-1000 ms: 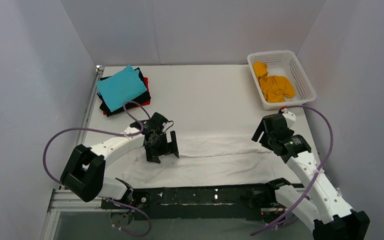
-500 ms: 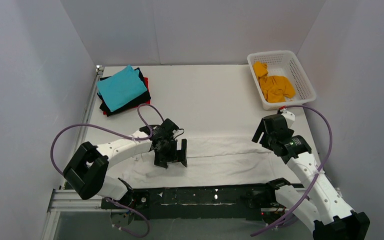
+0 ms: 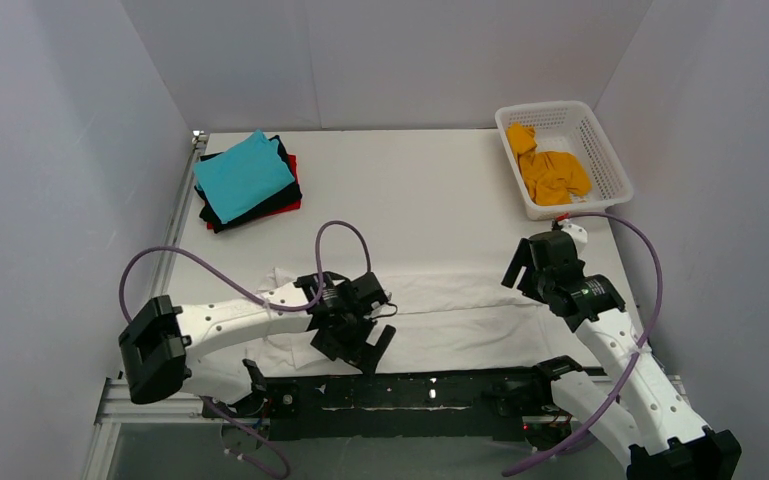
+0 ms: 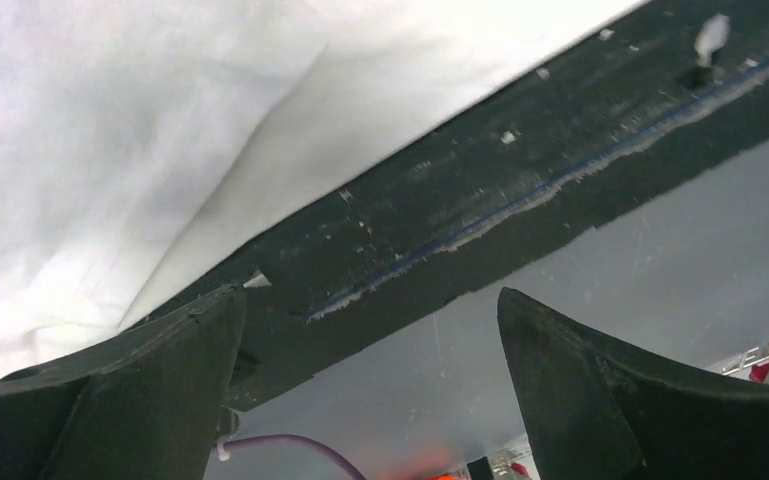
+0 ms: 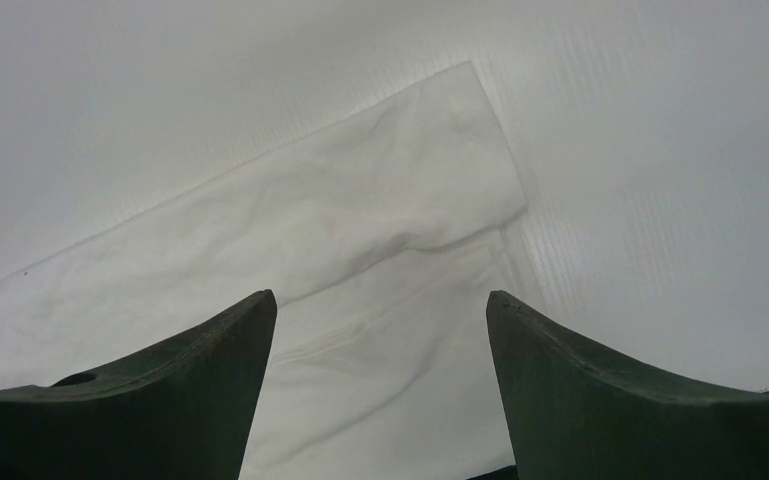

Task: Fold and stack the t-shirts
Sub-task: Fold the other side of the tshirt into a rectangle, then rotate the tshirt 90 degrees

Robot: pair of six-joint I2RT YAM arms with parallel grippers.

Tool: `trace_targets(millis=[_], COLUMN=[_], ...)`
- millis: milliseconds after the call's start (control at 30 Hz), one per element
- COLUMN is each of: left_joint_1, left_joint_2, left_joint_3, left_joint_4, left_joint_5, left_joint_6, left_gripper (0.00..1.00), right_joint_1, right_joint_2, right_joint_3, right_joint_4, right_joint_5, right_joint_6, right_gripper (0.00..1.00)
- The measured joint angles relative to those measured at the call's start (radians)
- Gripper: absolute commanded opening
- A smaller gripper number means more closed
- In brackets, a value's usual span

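Observation:
A large white t-shirt (image 3: 450, 320) lies folded into a long band across the near part of the table; it also shows in the left wrist view (image 4: 110, 150) and the right wrist view (image 5: 360, 250). My left gripper (image 3: 368, 348) is open and empty over the shirt's near edge, by the black front rail. My right gripper (image 3: 527, 268) is open and empty above the shirt's right end. A teal t-shirt (image 3: 243, 175) tops a stack with a black t-shirt (image 3: 278, 204) and a red t-shirt (image 3: 292, 163) at the back left. An orange t-shirt (image 3: 550, 170) lies in the basket.
A white lattice basket (image 3: 610, 165) stands at the back right. The black front rail (image 3: 430, 390) runs along the table's near edge, also in the left wrist view (image 4: 520, 170). Grey walls close in the left, back and right sides.
My left gripper has moved right and toward the near edge, from the shirt's left part to its near hem. My right gripper has barely moved.

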Motion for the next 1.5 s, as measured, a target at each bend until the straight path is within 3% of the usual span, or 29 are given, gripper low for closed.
trace_targets(millis=[233,367,500,667,833,1000,1267,1400,1500], left_joint_1=[-0.007,0.156,0.396,0.523,0.606,0.653,0.658,0.658,0.658], left_joint_2=[-0.234,-0.278,-0.176,0.017,0.19,0.484,1.054,1.265,1.326], left_joint_3=[0.034,0.012,-0.1,-0.146,-0.028,0.264,1.193,1.604,1.683], left_joint_4=[-0.078,-0.077,0.045,0.19,0.132,-0.014,-0.258,-0.142,0.026], left_joint_5=[-0.122,-0.162,-0.166,-0.172,-0.126,-0.04,0.045,0.077,0.09], left_joint_6=[-0.002,-0.078,-0.186,-0.299,-0.371,-0.348,-0.336,-0.319,-0.319], left_gripper=[0.98,0.98,0.98,0.98,0.98,0.98,0.98,0.98,1.0], right_joint_1=[0.0,0.0,0.0,0.014,0.023,0.024,0.023,0.03,0.06], right_joint_2=[0.044,0.1,0.203,0.38,0.531,0.604,0.618,0.632,0.647], right_joint_3=[-0.011,-0.014,-0.027,-0.029,-0.029,-0.029,-0.028,-0.027,-0.02], right_joint_4=[0.073,0.15,0.266,0.373,0.422,0.44,0.451,0.463,0.469], right_joint_5=[-0.141,-0.265,-0.424,-0.556,-0.624,-0.66,-0.71,-0.739,-0.763], right_joint_6=[-0.073,-0.108,-0.125,-0.134,-0.142,-0.162,-0.155,-0.138,-0.13], right_gripper=[0.85,0.85,0.85,0.85,0.85,0.85,0.85,0.84,0.84])
